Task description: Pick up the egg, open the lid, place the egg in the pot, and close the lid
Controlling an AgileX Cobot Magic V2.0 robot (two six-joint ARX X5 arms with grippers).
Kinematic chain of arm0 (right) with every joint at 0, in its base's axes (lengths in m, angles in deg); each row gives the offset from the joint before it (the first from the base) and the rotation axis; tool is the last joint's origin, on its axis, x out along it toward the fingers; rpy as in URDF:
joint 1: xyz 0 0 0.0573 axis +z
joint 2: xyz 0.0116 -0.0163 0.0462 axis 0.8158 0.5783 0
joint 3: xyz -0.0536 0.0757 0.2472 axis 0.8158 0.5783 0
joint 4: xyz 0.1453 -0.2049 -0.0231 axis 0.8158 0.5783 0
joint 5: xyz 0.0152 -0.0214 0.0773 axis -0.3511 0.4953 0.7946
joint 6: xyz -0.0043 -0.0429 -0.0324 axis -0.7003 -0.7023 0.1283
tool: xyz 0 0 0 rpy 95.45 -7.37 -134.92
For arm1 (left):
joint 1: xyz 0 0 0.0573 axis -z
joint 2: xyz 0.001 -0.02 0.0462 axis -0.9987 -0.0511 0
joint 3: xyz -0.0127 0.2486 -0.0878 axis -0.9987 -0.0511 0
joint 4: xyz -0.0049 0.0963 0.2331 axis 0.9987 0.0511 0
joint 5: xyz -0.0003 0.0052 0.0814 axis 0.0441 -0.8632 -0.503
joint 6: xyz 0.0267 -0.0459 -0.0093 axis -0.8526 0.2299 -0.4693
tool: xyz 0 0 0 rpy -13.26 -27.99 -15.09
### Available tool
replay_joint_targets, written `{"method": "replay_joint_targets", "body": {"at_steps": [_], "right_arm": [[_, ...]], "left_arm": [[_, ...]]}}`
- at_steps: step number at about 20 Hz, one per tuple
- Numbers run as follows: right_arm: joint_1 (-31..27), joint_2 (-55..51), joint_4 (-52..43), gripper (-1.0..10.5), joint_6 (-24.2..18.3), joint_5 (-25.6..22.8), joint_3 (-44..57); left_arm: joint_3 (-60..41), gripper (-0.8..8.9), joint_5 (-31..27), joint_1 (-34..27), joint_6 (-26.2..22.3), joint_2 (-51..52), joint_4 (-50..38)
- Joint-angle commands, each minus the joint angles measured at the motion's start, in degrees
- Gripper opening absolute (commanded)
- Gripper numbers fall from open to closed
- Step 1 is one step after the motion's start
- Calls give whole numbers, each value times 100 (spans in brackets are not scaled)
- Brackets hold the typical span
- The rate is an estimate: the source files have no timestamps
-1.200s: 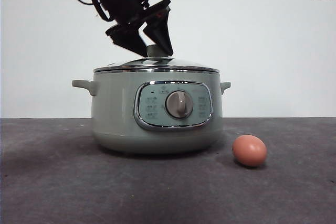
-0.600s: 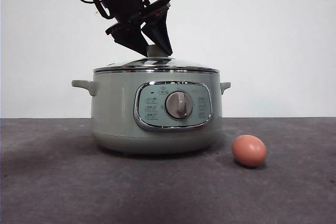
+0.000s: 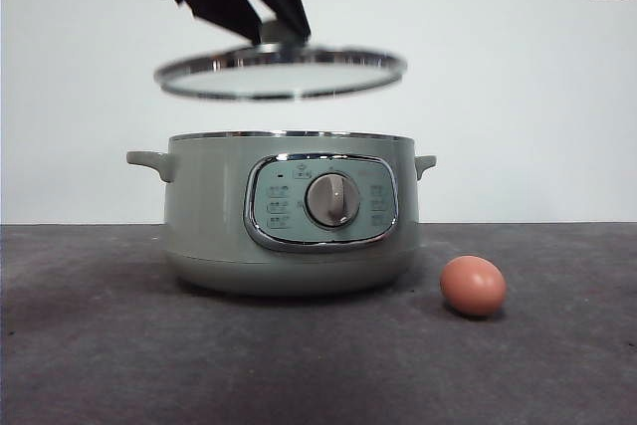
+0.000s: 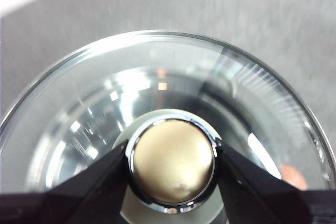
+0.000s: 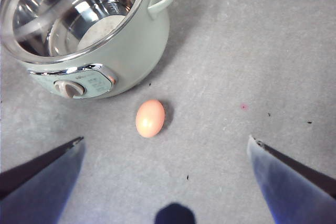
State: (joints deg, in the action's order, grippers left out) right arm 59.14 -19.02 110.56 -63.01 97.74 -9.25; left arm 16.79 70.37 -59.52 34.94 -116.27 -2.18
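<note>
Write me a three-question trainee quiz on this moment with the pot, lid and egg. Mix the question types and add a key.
1. True or false: the lid rests on the pot.
2. What does the left hand grip? A) the egg B) the lid's knob C) a pot handle
3. Fill in: the egg lies on the ____, beside the pot.

Key:
1. False: it hangs in the air above the open pot.
2. B: both jaws press the knob.
3. Table. The right hand is open above it, holding nothing.
</note>
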Motion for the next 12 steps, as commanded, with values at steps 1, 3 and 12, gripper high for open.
{"method": "replay_joint_targets", "body": {"at_steps": [1,3,12], "right_arm": [[2,7,-26,656,22,22,-17],[2,46,-101,653,24,22,-17],[321,1143,-487,593,94,240,-17]], "left_arm": [[13,-8,31,-55,46,398,-205],[13,-8,-83,-170,44,835,-149],[13,-8,-249,-901,39,3174,988]]}}
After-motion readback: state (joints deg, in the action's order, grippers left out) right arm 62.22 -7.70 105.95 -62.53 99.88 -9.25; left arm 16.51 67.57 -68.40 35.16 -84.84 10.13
